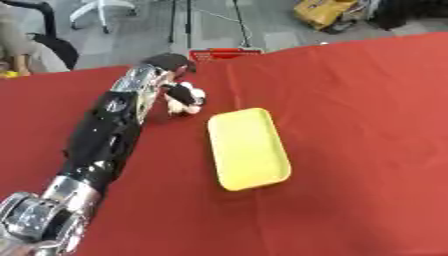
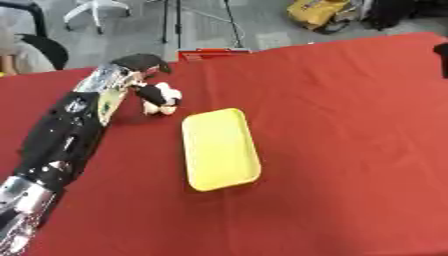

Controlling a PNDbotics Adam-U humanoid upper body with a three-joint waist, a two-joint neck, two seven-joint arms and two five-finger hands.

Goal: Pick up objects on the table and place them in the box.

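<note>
Yellow tray (image 1: 248,149) empty; nothing boxed yet. Left hand (image 1: 171,64) over white toy (image 1: 185,98) on red surface (image 1: 350,125); grasp indeterminate.

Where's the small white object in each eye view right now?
Left eye view: white object upper left of centre, beside the left hand.
Right eye view: same object, further left in the picture.
Shared landmark: the yellow tray, just right of and below it.

Left arm (image 1: 105,135) — glossy black shell, silver joints — ending in a black-fingered hand (image 1: 171,62).
</note>
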